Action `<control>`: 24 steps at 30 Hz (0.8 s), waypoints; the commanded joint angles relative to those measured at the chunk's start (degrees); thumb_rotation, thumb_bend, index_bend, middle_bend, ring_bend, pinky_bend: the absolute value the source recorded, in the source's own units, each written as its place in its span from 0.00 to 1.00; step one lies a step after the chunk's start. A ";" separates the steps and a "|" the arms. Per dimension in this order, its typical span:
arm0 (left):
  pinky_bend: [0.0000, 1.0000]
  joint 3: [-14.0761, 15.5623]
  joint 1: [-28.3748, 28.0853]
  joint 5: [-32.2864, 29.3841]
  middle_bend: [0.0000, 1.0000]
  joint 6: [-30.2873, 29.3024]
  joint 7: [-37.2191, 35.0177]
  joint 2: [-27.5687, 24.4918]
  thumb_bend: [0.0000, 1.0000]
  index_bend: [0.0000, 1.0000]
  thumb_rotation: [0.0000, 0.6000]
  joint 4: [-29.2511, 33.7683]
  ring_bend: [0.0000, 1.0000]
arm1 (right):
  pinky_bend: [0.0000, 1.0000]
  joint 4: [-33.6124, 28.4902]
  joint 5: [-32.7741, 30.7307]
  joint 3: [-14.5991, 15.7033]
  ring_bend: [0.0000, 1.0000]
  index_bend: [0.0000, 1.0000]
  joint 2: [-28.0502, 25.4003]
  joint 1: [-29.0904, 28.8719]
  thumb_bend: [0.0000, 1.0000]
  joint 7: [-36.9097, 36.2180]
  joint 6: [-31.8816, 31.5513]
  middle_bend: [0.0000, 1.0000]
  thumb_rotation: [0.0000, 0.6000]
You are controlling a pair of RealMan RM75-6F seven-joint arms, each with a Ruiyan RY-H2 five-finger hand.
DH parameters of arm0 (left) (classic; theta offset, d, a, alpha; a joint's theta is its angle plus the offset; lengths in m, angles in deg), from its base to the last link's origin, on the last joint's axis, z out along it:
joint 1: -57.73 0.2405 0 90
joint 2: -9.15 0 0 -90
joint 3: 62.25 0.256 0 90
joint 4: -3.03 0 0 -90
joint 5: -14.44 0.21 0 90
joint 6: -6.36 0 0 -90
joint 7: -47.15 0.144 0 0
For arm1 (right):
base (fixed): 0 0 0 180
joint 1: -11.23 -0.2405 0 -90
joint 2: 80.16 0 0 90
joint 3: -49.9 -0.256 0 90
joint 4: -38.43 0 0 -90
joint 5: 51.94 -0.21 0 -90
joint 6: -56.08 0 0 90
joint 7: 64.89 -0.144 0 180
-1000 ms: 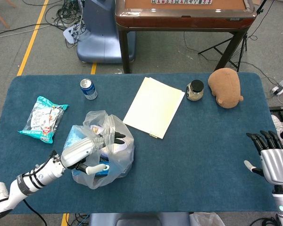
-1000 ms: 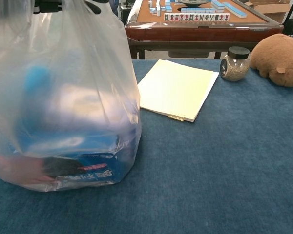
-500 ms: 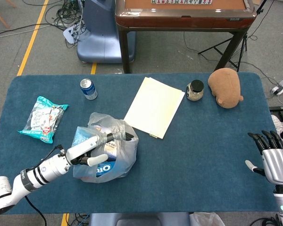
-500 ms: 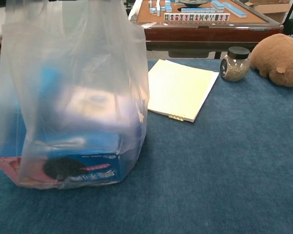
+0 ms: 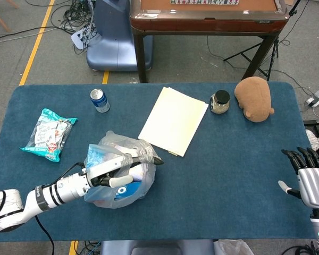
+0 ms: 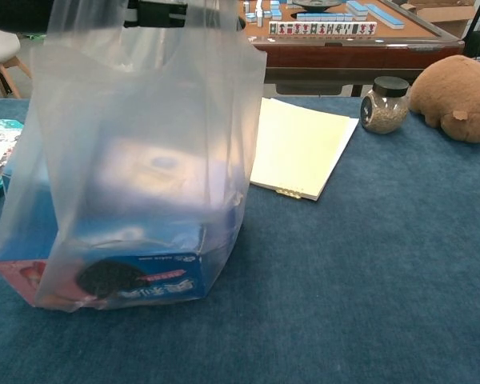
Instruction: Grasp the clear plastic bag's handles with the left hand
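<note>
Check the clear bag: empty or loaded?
Loaded. Through the clear plastic bag the chest view shows a blue cookie box at the bottom and paler items above; the left hand holds its top.

- A blue-clothed table [image 5: 234, 170] carries the things below.
- A pale yellow stack of paper sheets [image 5: 174, 120] lies flat near the middle, turned at a slant.
- A small glass jar with a black lid [image 5: 220, 102] stands upright just right of the sheets; its fill looks grainy in the chest view.
- A brown plush toy [image 5: 254, 99] lies just beside the jar, at the far right.
- A blue drink can [image 5: 100, 100] stands upright at the far left.
- A teal snack packet [image 5: 48, 134] lies flat near the left edge, well apart from the can.
- A brown game table with tiles [image 6: 336, 28] stands on the floor beyond.
</note>
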 commanded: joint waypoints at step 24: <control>0.30 0.83 -4.34 -5.26 0.14 -0.43 -36.53 0.35 0.25 0.14 1.00 -2.48 0.18 | 0.12 0.35 -0.39 -0.07 0.13 0.21 0.00 0.33 0.12 -0.33 -0.20 0.24 1.00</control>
